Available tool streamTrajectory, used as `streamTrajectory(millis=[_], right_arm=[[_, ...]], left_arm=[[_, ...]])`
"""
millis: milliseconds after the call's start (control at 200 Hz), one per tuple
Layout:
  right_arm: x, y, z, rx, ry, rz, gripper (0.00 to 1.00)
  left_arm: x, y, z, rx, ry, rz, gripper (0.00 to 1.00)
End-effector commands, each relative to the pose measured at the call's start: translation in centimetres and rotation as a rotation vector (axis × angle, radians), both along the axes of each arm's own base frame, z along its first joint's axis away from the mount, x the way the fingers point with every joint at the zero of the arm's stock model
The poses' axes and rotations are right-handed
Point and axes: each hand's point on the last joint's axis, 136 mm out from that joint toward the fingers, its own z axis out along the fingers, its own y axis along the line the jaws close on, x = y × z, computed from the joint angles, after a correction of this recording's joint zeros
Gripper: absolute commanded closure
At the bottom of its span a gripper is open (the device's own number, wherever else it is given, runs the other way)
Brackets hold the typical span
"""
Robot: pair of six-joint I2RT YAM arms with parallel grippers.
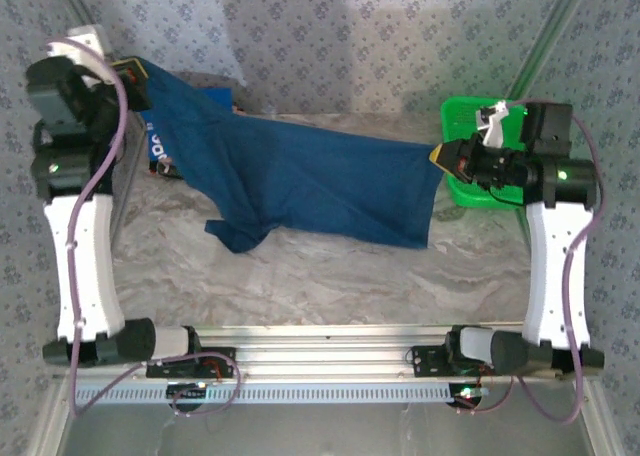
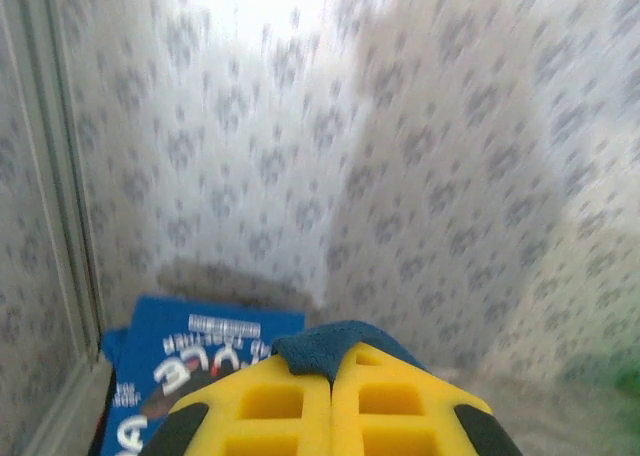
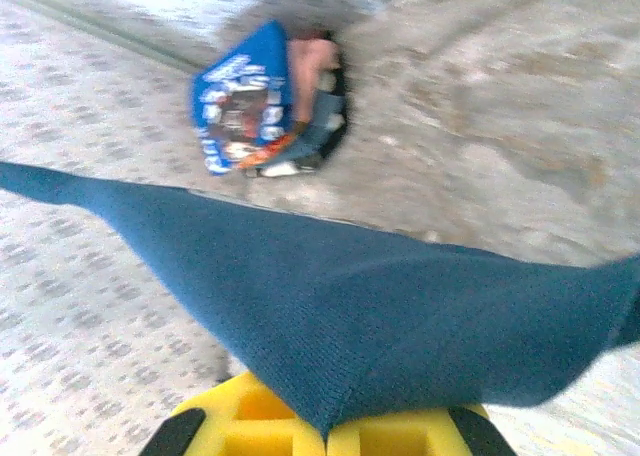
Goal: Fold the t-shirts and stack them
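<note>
A dark navy t-shirt (image 1: 300,176) hangs stretched above the table between both arms. My left gripper (image 1: 138,76) is shut on one corner of it at the far left; its yellow fingers (image 2: 270,406) pinch a fold of navy cloth (image 2: 325,344). At the right, my right gripper (image 1: 441,157) is shut on the opposite corner, and the navy cloth (image 3: 380,316) spreads away from its closed fingers (image 3: 250,426). A brighter blue printed item (image 1: 157,148) with white lettering lies on the table under the left end, also seen as the small blue bundle (image 3: 243,96).
A green mesh basket (image 1: 466,111) stands at the back right, just behind the right gripper. A patterned backdrop (image 1: 330,36) closes the far side. The marbled table (image 1: 330,276) lies bare between the hanging shirt and the arm bases.
</note>
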Motion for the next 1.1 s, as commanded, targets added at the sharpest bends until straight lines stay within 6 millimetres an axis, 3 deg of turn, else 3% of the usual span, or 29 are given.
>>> streamTrajectory(millis=[0, 170, 285, 475, 610, 745, 924, 1094], right_arm=[[-3.3, 1.7, 6.0, 0.155, -0.163, 0.091, 1.0], [-7.6, 1.7, 12.4, 0.256, -0.354, 0.117, 1.0], [-9.9, 2.1, 15.0, 0.254, -0.436, 0.136, 1.0], [-12.2, 2.8, 18.2, 0.253, -0.53, 0.177, 1.0], [-12.5, 2.9, 18.9, 0.253, -0.545, 0.184, 1.0], [-10.7, 2.4, 18.5, 0.258, -0.529, 0.175, 1.0], [-5.7, 0.9, 16.7, 0.263, -0.477, 0.132, 1.0], [0.3, -0.7, 10.2, 0.281, -0.296, 0.078, 1.0]], left_arm=[[-4.8, 0.0, 4.9, 0.008, -0.117, 0.015, 1.0], [-10.9, -0.9, 10.3, 0.036, -0.251, -0.012, 1.0], [-14.2, -1.3, 13.0, 0.058, -0.328, -0.016, 1.0], [-17.6, -1.3, 15.0, 0.075, -0.405, 0.007, 0.99], [-18.0, -1.0, 14.8, 0.086, -0.399, 0.026, 0.99], [-15.4, -0.2, 13.4, 0.114, -0.338, 0.066, 0.99], [-8.6, 0.3, 10.2, 0.117, -0.237, 0.064, 0.99], [-0.7, 0.7, 4.1, 0.124, -0.082, 0.043, 1.0]])
